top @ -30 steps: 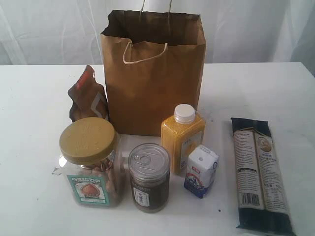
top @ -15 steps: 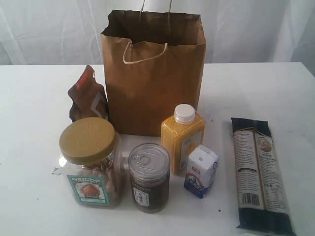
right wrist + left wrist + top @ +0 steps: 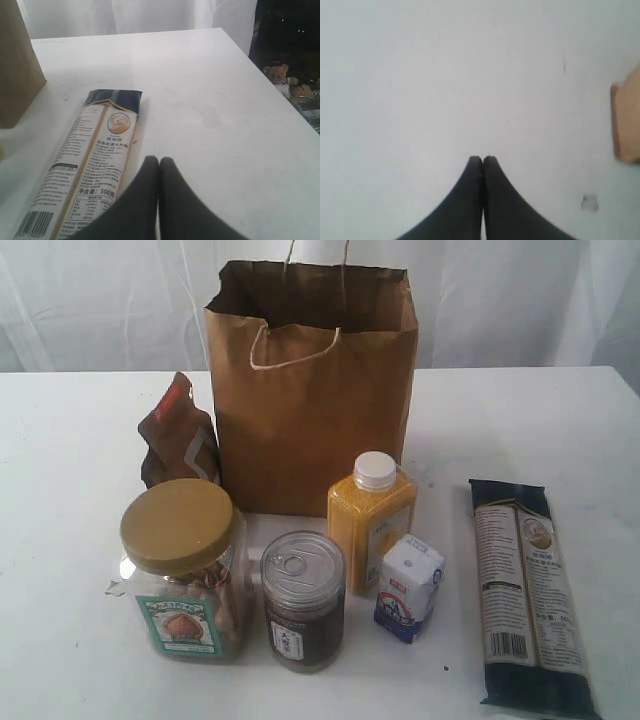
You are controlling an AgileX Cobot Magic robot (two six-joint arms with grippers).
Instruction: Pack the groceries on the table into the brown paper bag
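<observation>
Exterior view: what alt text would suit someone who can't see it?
An open brown paper bag stands on a white table, with six groceries outside it. A brown foil pouch sits left of the bag; in front, left to right: gold-lidded clear jar, dark pull-tab can, yellow white-capped bottle, small white-blue carton, long dark noodle packet lying flat.
</observation>
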